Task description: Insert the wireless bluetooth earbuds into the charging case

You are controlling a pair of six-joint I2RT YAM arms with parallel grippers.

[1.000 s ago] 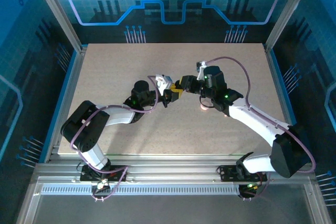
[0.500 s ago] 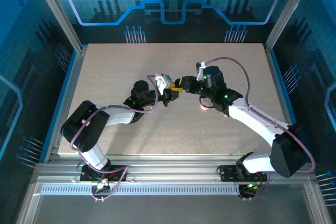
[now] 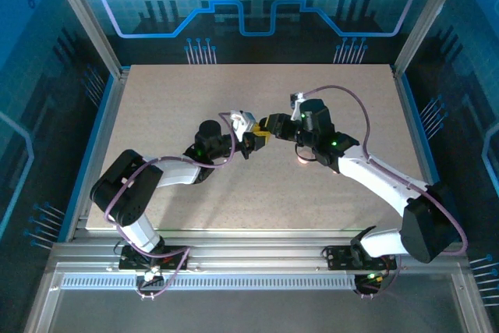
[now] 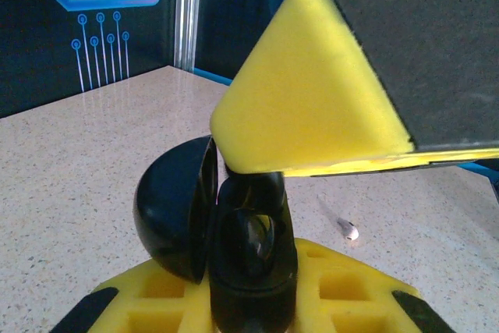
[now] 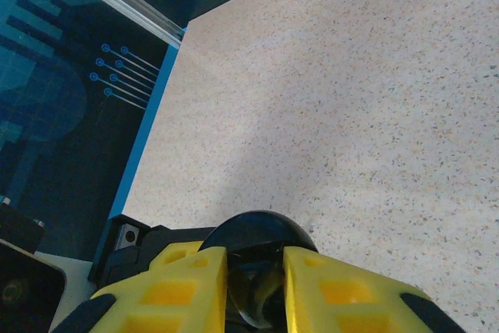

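**Earbud being seated in the held case, by the look of it**
The left fingers [image 4: 347, 290] are clamped on the black charging case [image 4: 251, 267], its lid [image 4: 175, 216] open, held off the tabletop [image 3: 171, 99] near its middle. The right fingers [image 5: 183, 286] straddle the case, and I cannot tell whether they grip. The next move likely calls for backing them straight off without knocking the case.

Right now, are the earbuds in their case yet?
Not yet, I think. Done: the black round case is held, lid open, in the left gripper. In hand: the right gripper straddles it. Left: a small pale thing, maybe an earbud, lies on the table.
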